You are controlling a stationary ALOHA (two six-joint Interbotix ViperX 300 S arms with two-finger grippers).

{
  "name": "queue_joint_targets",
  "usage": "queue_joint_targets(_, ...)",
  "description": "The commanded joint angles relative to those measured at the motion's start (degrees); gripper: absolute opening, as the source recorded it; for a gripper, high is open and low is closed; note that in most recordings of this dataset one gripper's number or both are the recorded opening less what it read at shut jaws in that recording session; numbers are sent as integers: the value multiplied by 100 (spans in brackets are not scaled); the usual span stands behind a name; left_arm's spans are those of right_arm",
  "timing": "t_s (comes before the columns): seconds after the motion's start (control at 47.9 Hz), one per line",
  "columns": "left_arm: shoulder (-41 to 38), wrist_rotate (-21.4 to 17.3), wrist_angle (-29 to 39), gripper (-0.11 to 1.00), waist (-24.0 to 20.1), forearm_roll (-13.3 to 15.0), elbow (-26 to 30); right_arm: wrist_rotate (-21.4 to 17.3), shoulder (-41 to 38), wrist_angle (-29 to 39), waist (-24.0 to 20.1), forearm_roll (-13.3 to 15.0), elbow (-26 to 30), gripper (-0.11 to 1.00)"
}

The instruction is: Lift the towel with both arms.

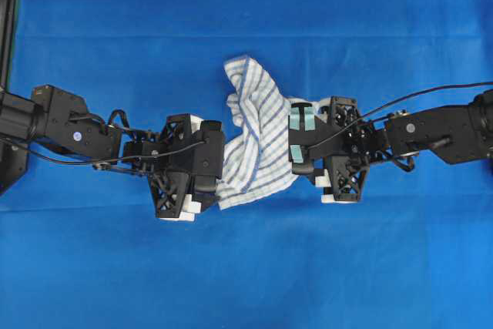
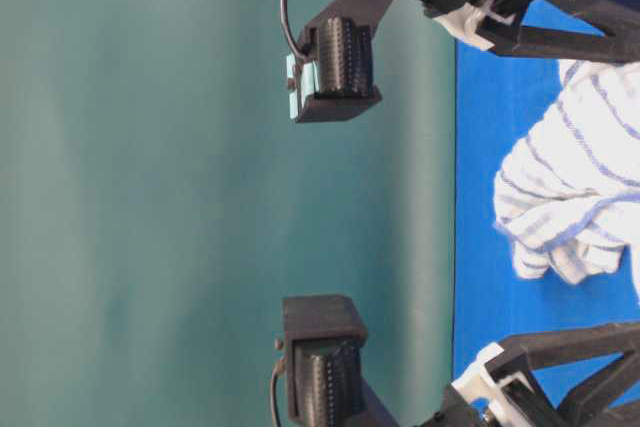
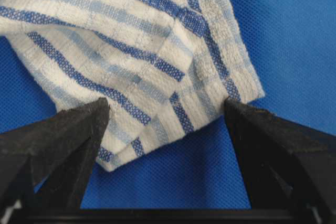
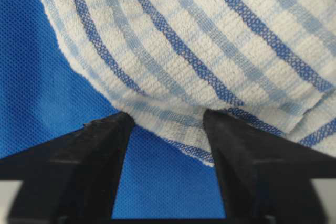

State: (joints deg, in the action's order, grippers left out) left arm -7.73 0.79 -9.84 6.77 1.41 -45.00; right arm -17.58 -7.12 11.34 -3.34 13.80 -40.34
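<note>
The left claw [image 3: 165, 109] and right claw [image 4: 167, 119] both sit wide apart at the towel's [image 1: 254, 132] edges — probably ready to pinch it — nothing held yet.

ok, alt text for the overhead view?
A crumpled white towel with blue and grey check stripes lies on a plain blue tablecloth, flanked by two black robot arms. The left gripper and right gripper sit at its opposite edges.

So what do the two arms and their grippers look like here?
Both arms are black with white blocks at the gripper mounts and loose black cables. The left gripper has plain black pointed fingers; the right gripper carries teal pads. The gripper frames are open trusses.
</note>
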Motion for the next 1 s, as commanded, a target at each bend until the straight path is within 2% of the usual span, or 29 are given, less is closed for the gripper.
queue_joint_targets(0.0,18,-9,-9,83,-26,9,132,0,9,-79,9,9,114,58)
queue_joint_targets(0.063,-88,-9,62,80,-35,18,220,-9,0,-123,26,0,123,46)
queue_joint_targets(0.104,-141,-9,141,73,-26,18,290,0,0,-132,26,0,123,36)
queue_joint_targets(0.209,-193,-9,483,44,-35,9,396,0,0,-132,18,0,114,7)
queue_joint_targets(0.313,-167,-9,686,17,-35,9,387,-9,18,-132,18,-9,114,5)
queue_joint_targets(0.376,-105,-18,782,7,-26,9,378,-9,35,-132,18,-9,123,5)
queue_joint_targets(0.689,1046,18,1485,7,-44,9,510,-18,817,26,18,-176,185,5)
queue_joint_targets(0.981,2162,18,2145,7,-272,9,791,-9,1995,1230,26,-176,650,5)
